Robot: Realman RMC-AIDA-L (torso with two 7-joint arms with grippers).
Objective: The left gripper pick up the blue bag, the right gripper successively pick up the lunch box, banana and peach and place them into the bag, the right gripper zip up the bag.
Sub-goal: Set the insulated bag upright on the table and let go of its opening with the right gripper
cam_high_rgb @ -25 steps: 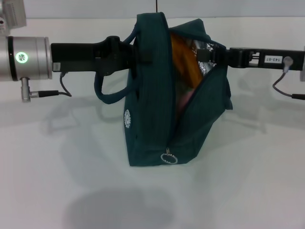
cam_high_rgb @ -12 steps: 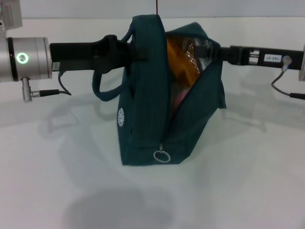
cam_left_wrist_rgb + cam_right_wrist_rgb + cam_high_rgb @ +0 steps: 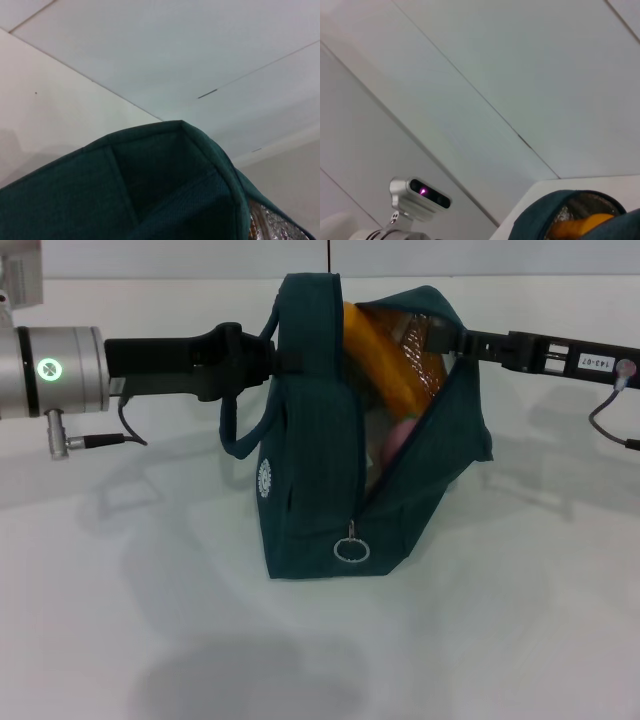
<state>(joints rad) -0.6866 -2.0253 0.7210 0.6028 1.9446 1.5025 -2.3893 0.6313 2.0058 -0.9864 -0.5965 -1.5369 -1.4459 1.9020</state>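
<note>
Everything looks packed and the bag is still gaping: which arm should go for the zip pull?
Right. The left gripper is holding up the blue bag by its top, while the right gripper sits at the open mouth, above the ring pull.

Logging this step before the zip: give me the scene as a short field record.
bag: upright on the table, mouth open
zip pull: low on the front, not drawn up
banana: in the bag, end poking out the top
peach: pink, inside, partly hidden
lunch box: not discernible
left gripper: at the bag's left top edge
right gripper: at the mouth's right edge
</note>
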